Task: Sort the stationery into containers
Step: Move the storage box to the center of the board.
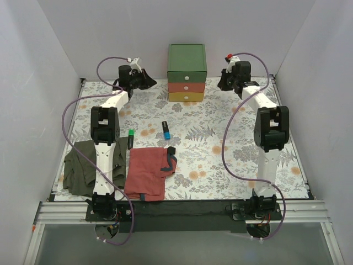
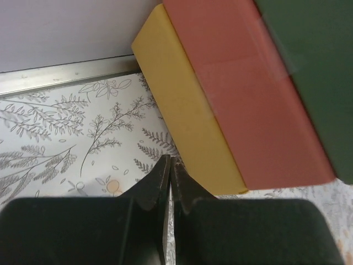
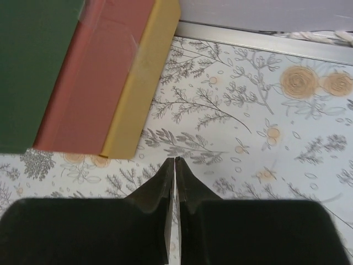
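The small green chest (image 1: 187, 57) stands at the back centre, its red-orange drawer (image 1: 187, 86) and yellow drawer (image 1: 187, 96) pushed in, white knobs facing front. A green-capped black marker (image 1: 131, 138) and a blue marker (image 1: 165, 130) lie on the floral mat in front of it. Thin pens and the roll are out of view. My left gripper (image 1: 146, 81) is shut and empty, left of the chest; its wrist view shows the tips (image 2: 170, 161) near the yellow layer (image 2: 182, 116). My right gripper (image 1: 224, 83) is shut and empty, right of the chest, tips (image 3: 175, 161) near the yellow layer (image 3: 143, 83).
A folded red cloth (image 1: 146, 174) with dark trim lies at front centre, with a short dark object (image 1: 171, 150) at its upper right corner. An olive cloth (image 1: 83, 168) lies at front left under the left arm. White walls enclose the mat on three sides.
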Motion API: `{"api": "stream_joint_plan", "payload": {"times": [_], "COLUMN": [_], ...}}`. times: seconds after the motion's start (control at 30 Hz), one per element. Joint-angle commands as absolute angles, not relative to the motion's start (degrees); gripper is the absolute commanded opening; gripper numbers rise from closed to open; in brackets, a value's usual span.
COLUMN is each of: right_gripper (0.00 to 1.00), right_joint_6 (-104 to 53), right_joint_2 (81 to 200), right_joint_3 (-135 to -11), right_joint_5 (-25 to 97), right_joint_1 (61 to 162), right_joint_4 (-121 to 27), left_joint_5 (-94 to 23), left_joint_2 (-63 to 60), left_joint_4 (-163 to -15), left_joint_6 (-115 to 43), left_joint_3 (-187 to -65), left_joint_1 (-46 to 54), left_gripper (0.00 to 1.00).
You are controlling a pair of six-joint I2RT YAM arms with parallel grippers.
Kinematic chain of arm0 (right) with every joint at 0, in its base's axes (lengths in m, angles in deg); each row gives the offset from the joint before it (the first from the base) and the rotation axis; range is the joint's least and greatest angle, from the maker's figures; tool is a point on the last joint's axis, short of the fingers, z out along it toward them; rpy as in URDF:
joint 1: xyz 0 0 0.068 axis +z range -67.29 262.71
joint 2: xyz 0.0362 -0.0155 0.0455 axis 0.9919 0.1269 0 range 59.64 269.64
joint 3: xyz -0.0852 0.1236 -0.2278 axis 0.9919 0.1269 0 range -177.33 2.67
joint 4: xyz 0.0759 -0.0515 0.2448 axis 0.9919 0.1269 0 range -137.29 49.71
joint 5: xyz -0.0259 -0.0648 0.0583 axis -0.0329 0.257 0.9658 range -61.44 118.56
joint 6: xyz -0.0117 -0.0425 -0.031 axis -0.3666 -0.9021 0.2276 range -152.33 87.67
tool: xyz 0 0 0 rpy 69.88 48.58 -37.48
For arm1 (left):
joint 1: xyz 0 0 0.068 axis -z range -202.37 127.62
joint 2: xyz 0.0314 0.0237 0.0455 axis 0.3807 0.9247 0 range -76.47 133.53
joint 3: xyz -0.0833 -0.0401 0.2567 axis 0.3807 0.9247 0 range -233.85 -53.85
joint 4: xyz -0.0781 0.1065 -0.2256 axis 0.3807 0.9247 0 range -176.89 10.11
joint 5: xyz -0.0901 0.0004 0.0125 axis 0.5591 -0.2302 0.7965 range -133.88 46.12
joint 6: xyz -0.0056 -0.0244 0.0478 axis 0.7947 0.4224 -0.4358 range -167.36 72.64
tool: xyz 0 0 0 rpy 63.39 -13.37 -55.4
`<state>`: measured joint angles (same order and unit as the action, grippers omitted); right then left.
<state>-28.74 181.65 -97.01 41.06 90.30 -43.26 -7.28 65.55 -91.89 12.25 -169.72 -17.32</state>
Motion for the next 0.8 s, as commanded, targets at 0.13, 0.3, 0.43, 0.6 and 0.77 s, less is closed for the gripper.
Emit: {"api": "stream_joint_plan", "payload": {"times": [0.13,0.3,0.43,0.6,0.77], "right_gripper": [0.12,0.13,0.13,0.12,0.12], "right_joint_6": [-25.3,-23.4,-21.8,-21.3,-20.9], "right_joint_2": [193.0,197.4,198.9,197.0,191.2], "right_joint_3": [-111.8,-115.4,-116.2,-113.0,-103.5], "right_joint_5": [43.6,45.8,48.5,52.6,55.8], "right_joint_1": [92.3,93.5,93.9,94.0,93.7], "right_joint_4": [-46.5,-49.7,-51.1,-51.6,-51.7], "left_joint_5": [-13.8,-12.9,-11.9,-8.6,-6.1], "left_joint_2": [70.7,72.0,72.2,70.1,66.0], "left_joint_4": [-95.3,-96.4,-96.8,-97.7,-97.4], "left_joint_6": [7.9,7.8,8.5,8.5,9.2], "left_joint_3": [-179.1,-178.9,-178.7,-175.6,-170.2], "left_joint_1": [-12.2,-10.2,-8.9,-6.9,-4.8], "left_gripper": [0.00,0.00,0.00,0.00,0.00]}}
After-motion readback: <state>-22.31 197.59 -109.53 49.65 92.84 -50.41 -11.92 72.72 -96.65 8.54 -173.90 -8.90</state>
